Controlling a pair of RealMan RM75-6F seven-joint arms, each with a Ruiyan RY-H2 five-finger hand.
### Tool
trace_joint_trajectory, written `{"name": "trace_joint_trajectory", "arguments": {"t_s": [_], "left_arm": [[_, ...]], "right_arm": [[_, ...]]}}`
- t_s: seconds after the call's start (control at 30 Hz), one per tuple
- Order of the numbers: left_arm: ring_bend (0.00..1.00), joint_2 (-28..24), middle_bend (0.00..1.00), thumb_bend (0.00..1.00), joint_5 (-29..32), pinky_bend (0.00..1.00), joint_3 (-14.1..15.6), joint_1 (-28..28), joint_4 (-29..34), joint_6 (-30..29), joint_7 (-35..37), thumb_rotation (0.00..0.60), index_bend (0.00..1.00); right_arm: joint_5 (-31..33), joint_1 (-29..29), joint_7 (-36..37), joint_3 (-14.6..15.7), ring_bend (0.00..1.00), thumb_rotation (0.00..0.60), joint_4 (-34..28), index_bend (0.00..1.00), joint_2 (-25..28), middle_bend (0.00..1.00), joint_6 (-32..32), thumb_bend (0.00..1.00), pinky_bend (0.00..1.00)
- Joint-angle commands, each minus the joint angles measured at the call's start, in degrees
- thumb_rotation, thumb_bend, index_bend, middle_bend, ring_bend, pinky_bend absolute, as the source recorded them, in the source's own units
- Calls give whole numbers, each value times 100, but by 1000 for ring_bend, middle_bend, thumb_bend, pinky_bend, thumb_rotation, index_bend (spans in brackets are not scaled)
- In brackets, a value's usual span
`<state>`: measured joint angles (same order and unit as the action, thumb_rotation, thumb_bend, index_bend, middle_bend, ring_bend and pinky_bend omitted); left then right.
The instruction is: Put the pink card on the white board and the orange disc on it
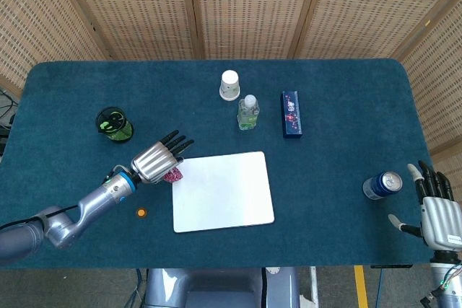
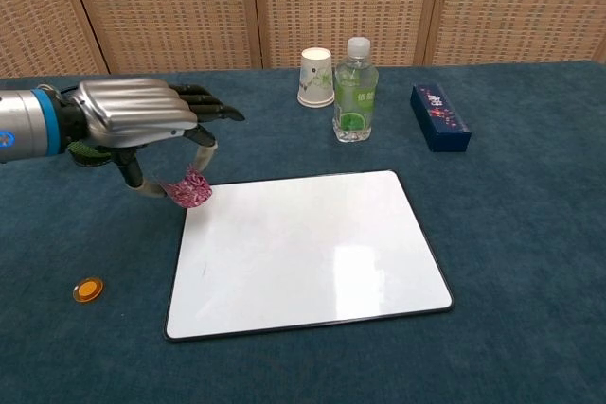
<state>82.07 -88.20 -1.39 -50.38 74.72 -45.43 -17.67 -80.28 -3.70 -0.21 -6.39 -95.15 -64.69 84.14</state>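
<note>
Head cam: high, looking down on whole counter (image 1: 346, 128). Chest cam: low, nearer, facing 12 o'clock. Both share white board (image 1: 222, 191) (image 2: 308, 251).

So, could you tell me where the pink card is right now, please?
The pink card is held by the left hand, just above the far-left corner area of the white board, at its left edge in both views.

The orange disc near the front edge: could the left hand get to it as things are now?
Probably, but not right away. The orange disc lies alone on the cloth, with nothing near it, close by the left hand. That hand, though, holds the pink card at the white board's corner and must release it first.
</note>
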Motion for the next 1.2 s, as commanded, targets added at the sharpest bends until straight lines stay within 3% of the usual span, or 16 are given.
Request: {"name": "trace_joint_trajectory", "arguments": {"t_s": [0.03,0.23,0.37,0.4,0.47,0.7,0.87,1.07,1.2], "left_arm": [[0,236,0,247,213,0,-142,-135,137,161,-307,600,443],[0,523,0,235,424,0,-246,-243,199,234,-648,600,418],[0,653,0,180,575,0,-269,-275,218,298,-745,600,81],[0,664,0,161,604,0,-269,-279,228,313,-755,600,22],[0,661,0,142,680,0,-266,-278,296,337,-781,600,0],[0,147,0,141,537,0,-89,-80,802,57,-562,600,0],[0,-301,0,164,195,0,165,202,1043,-343,14,600,11],[0,-730,0,265,-387,0,766,617,973,-763,741,600,223],[0,-748,0,332,-777,0,1077,901,721,-1171,1130,600,338]], "right_arm": [[3,-1,29,1,0,600,3,53,9,0,-12,0,0],[15,4,90,4,0,600,5,54,32,0,-31,0,0],[15,6,114,7,0,600,9,53,42,0,-38,0,0],[14,7,116,8,0,600,9,54,44,0,-37,0,0],[18,12,122,7,0,600,13,54,48,0,-31,0,0],[7,24,121,13,0,600,26,53,48,0,-13,0,0],[0,24,83,13,0,600,5,53,39,0,0,0,0],[8,17,45,15,0,600,-5,54,37,0,-14,0,0],[-5,19,24,17,0,600,-14,54,33,0,-2,0,0]]}}
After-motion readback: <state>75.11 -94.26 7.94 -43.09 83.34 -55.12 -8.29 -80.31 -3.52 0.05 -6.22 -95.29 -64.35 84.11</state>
